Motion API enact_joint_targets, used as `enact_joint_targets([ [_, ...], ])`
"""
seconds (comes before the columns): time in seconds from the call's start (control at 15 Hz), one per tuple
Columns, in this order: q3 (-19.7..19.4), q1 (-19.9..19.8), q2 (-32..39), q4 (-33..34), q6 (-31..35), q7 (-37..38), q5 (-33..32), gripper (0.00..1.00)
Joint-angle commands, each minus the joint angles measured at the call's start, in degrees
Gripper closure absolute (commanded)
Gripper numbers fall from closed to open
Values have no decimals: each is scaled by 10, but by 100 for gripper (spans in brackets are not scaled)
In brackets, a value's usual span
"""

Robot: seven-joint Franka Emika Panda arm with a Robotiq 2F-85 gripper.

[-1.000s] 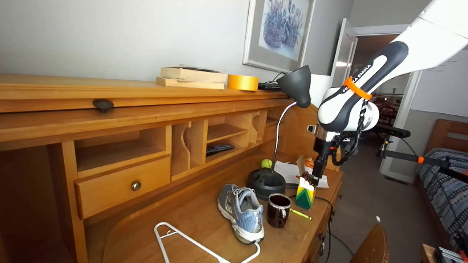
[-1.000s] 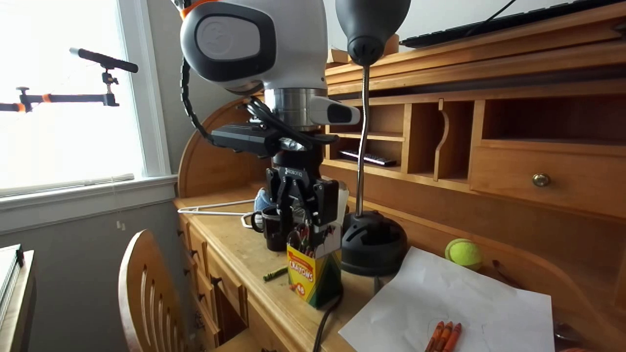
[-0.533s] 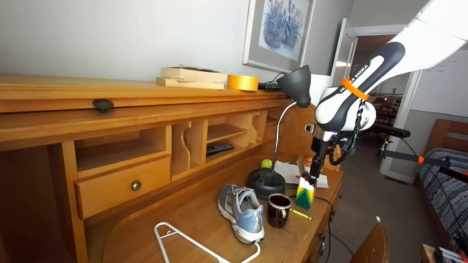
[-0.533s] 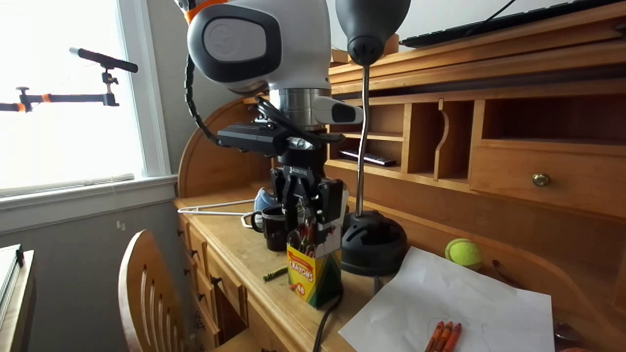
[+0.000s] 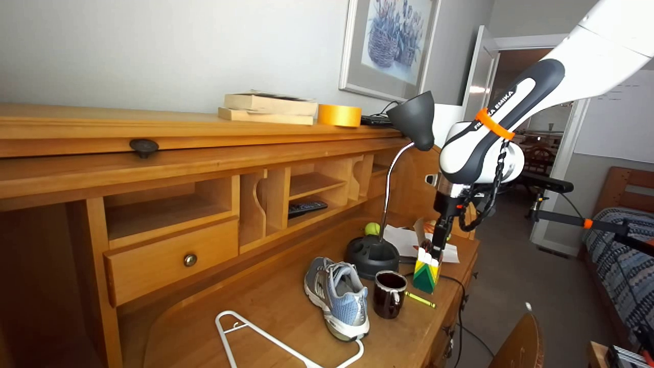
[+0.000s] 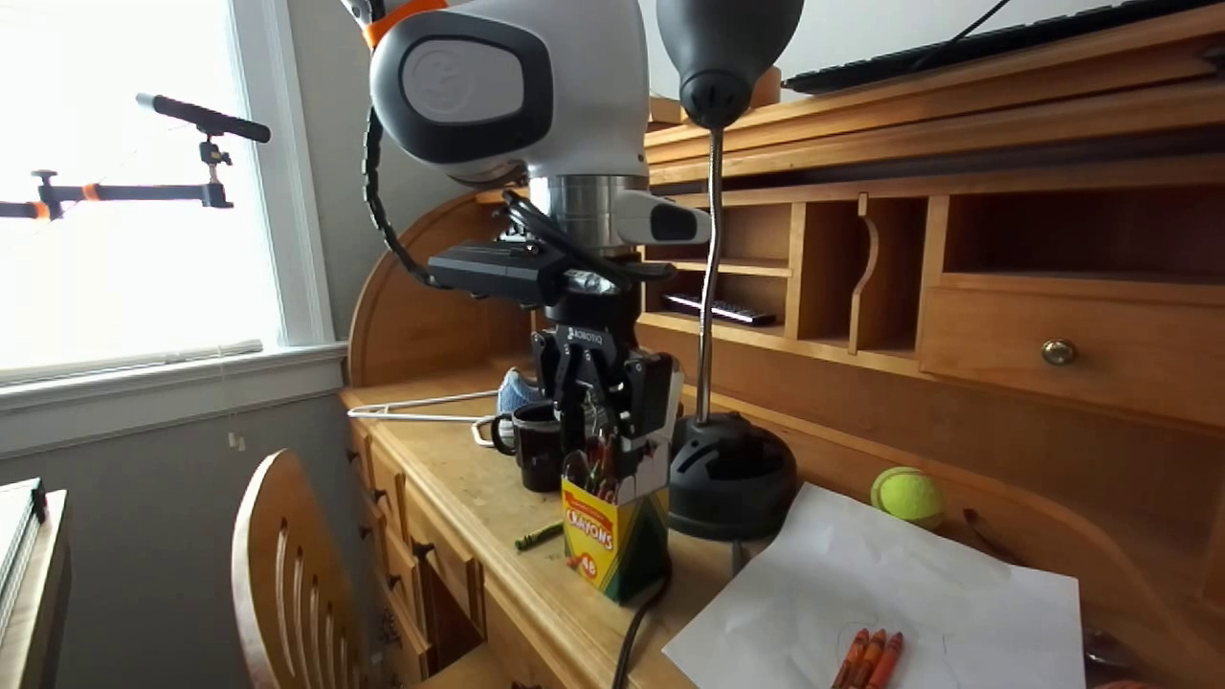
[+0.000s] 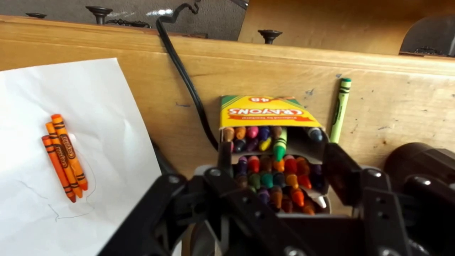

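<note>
Both fingers of the gripper (image 7: 279,158) stood well spread, one at nine o'clock and one at three o'clock of the crayon box (image 7: 268,113) in the wrist view; we could not tell whether either pad touched its card. The box stood open and upright on the desk (image 7: 384,106), close to its front edge, packed with crayon tips (image 7: 266,179), and one tall green crayon (image 7: 280,145) poked out above its row. Taking the box as our clock's centre in that view, we saw a loose green crayon (image 7: 341,108) at two o'clock, a dark mug (image 7: 408,156) at three, a black cord (image 7: 183,71) between ten and eleven, and, at nine, three orange crayons (image 7: 65,156) on white paper (image 7: 25,106). We judged the thin card the weak point: fingers squeezing hard or meeting it off-centre could have buckled its walls and jammed or spilled the crayons. A sideways push could have tipped the box, perhaps toward the desk's edge at twelve. We also thought that the raised flap (image 5: 420,232) in an exterior view, likely the lid, could snag, and that a swing toward three could knock the mug.
</note>
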Motion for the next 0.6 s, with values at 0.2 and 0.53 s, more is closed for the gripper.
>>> enact_joint_targets([
  [0.2, 9, -11, -1, -10, 4, -8, 0, 35],
  [0.53, 8, -16, -8, -19, 0, -8, 3, 38],
])
